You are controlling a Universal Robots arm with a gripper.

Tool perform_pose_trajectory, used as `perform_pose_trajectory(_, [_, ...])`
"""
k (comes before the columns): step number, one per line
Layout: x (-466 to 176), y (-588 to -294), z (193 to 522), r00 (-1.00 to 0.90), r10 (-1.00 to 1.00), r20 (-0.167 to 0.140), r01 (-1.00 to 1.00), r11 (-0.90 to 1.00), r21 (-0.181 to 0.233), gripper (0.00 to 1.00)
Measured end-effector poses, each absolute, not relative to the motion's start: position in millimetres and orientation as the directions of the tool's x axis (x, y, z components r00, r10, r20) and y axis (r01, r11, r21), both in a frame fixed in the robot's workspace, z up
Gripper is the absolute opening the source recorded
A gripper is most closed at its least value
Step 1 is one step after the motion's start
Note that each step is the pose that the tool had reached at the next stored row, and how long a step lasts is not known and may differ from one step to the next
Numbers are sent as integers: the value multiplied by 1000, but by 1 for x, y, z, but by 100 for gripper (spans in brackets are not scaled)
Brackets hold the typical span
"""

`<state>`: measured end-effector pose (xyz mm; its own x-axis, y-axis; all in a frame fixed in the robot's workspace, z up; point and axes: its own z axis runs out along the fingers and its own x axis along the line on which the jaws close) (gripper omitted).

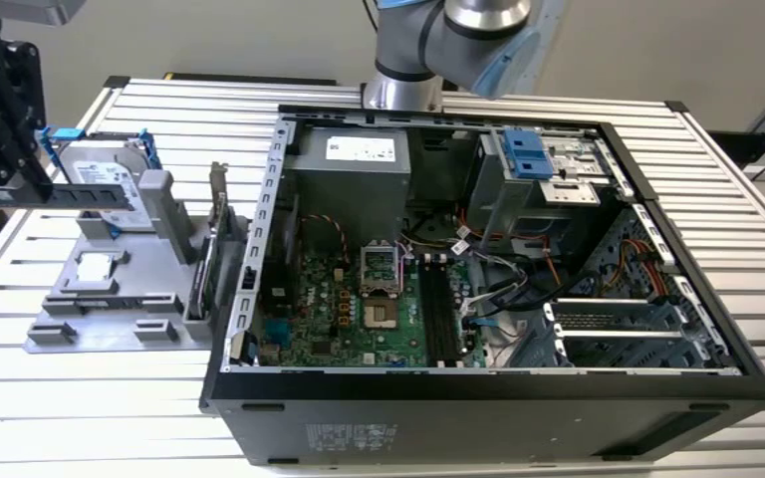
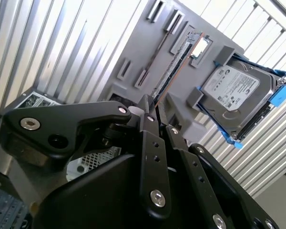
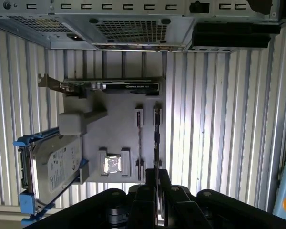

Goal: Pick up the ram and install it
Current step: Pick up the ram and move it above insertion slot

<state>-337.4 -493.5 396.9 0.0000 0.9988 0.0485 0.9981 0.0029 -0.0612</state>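
Ram sits pinched near its middle in our tool, lifted clear of the grey fixture at the exterior view's left. We judge this carry needs a firm squeeze, keeping it level and square to the motherboard slots.

Room around the ram is open; the hard drive and the upright card stand apart from it.
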Motion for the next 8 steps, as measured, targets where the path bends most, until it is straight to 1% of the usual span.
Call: perform_pose_trajectory(8, [-329, -493, 397, 0, 999, 48, 998, 3, -61, 0])
